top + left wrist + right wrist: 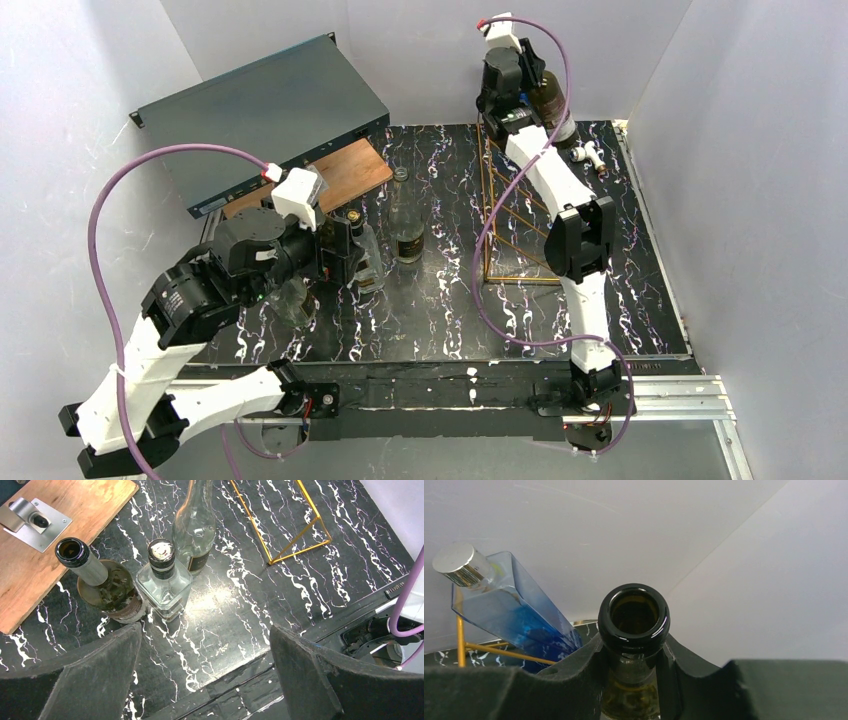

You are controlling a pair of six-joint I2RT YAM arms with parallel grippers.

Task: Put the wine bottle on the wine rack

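Note:
My right gripper [634, 655] is shut on the neck of a dark green wine bottle [634, 615] with an open mouth. In the top view the right gripper [515, 95] holds this bottle [553, 110] raised at the far back, above the top of the gold wire wine rack [505, 205]. A blue square bottle [509, 610] with a silver cap leans on the rack's wire [489, 650]. My left gripper [205, 675] is open and empty, above the table just in front of three standing bottles.
A dark open bottle [102, 587], a square clear bottle [162, 580] and a tall clear bottle [195, 525] stand together left of the rack. A wooden board [50, 555] with a metal bracket [32, 522] and a grey metal box [265, 115] lie at the back left.

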